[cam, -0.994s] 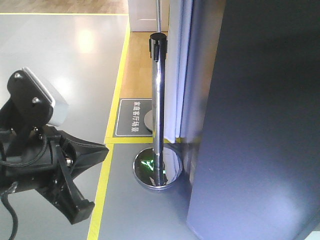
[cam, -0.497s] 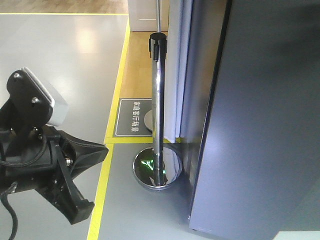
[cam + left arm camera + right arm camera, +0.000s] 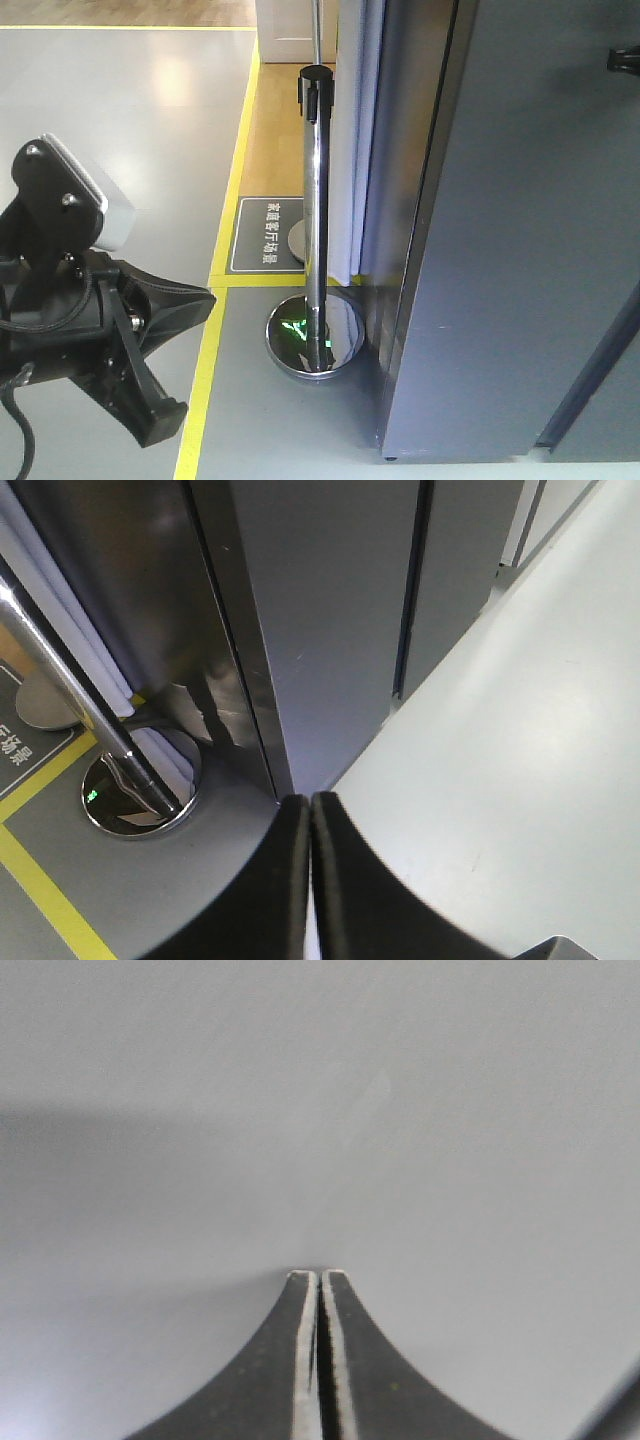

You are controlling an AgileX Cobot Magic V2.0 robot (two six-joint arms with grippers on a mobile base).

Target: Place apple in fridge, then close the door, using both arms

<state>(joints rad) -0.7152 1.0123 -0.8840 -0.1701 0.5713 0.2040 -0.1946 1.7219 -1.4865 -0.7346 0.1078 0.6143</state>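
Nearest us in the front view, at 8 o'clock, sat the left arm [image 3: 90,330], its left pincer [image 3: 310,810] clenched and empty in the wrist view, tips just short of the fridge's lower corner. Our right pincer [image 3: 320,1285] was likewise clenched on nothing, tips up against a plain pale grey surface. Beyond, at 3 o'clock, stood the dark grey fridge [image 3: 540,250] with its door [image 3: 530,300] closed against the body; we could not see the apple anywhere. At 12 o'clock a chrome stanchion post [image 3: 316,200] rose from its round base [image 3: 312,340] on the floor [image 3: 130,120], beside a yellow floor line [image 3: 236,170].
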